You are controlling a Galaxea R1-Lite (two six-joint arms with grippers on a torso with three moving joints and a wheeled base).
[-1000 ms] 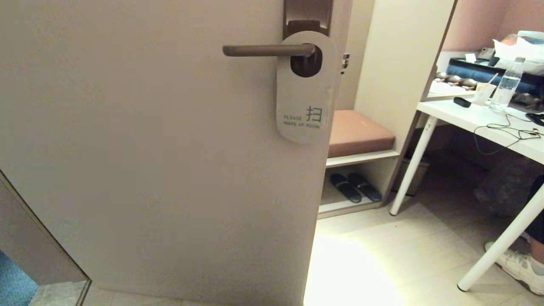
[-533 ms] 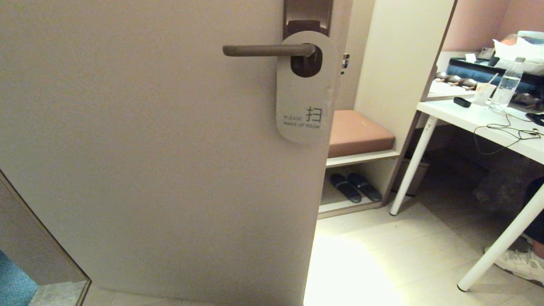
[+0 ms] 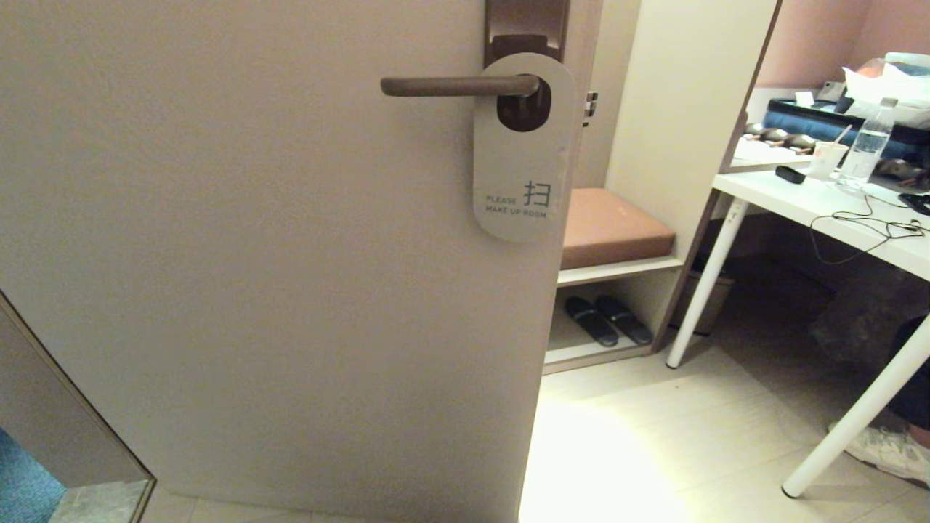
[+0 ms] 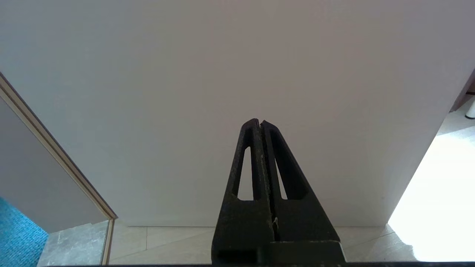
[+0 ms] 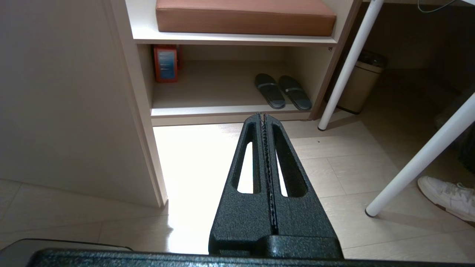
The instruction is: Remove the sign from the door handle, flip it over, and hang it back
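The sign (image 3: 523, 156) hangs by its round hole on the door handle (image 3: 458, 86), a dark-brown lever on a brown backplate (image 3: 527, 22). Its off-white "PLEASE MAKE UP ROOM" face is toward me. Neither arm shows in the head view. My left gripper (image 4: 260, 122) is shut and empty, low down, facing the plain door panel. My right gripper (image 5: 263, 115) is shut and empty, low above the floor, pointing at the shoe shelf. The sign and handle do not show in either wrist view.
The beige door (image 3: 254, 254) fills the left and middle. Right of its edge is a shelf unit with a brown cushion (image 3: 610, 225) and dark slippers (image 3: 607, 319). A white desk (image 3: 835, 211) with a bottle and cables stands at right; a person's shoe (image 3: 890, 450) is beneath it.
The sign has shifted very slightly on the handle. The person's leg and shoe under the desk have moved a little. Neither gripper shows in the head view in any of these frames.
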